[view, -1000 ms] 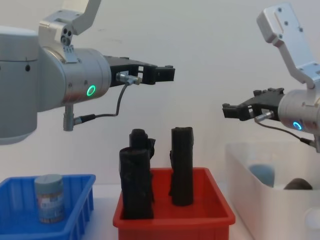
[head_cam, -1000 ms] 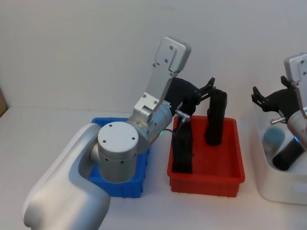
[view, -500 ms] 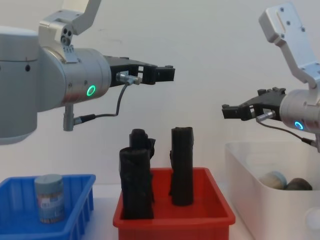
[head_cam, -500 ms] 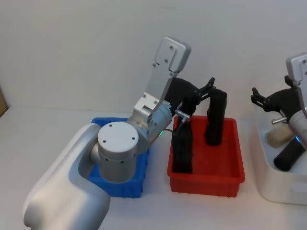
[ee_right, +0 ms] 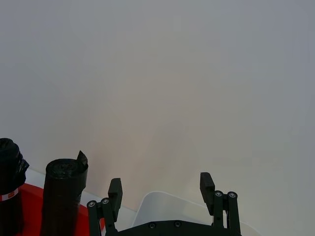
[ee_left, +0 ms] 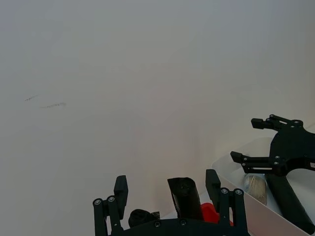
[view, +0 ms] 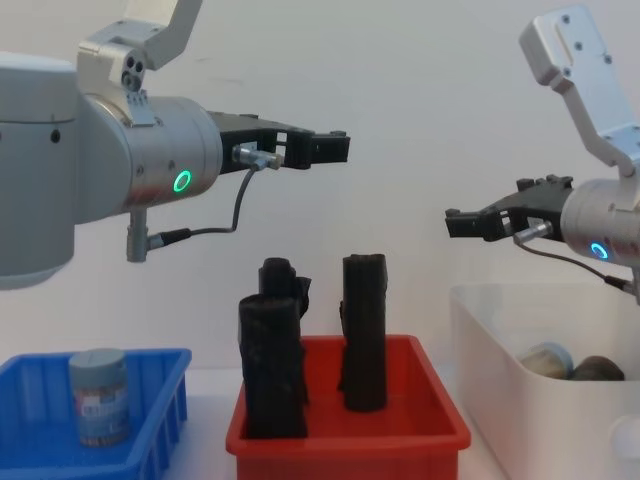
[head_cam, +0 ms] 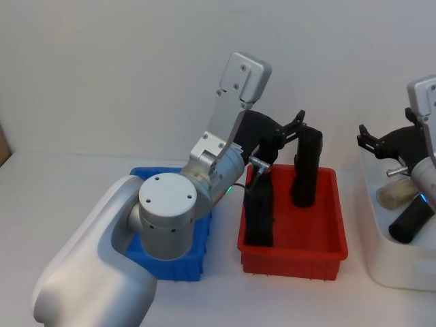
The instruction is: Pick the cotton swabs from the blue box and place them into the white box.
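Right gripper: fingers spread apart and empty, held level in the air above the near-left rim of the white box.
Left gripper: fingers apart in the left wrist view, nothing between them; held high above the back of the red bin, its black rolls standing well below the fingertips.
White box: below and just behind the right fingers; holds one jar of cotton swabs lying on its side, touching a dark cylinder beside it.
Swab jar still to move: upright in the blue box, far below and behind the left fingers, under the left arm's elbow.
Red bin: between the two boxes, below and between both sets of fingers; not part of the task.
Step in hand: judged to be the pause after a drop, with one jar delivered, both grippers empty, one jar left.
Next move: likely calls for a gripper to travel back over the blue box, descend with fingers wide on either side of the upright jar, close around its body below the lid, lift straight up clear of the rim.
Risk: black rolls stand tall on the path between boxes, so the carry needs height to clear them.
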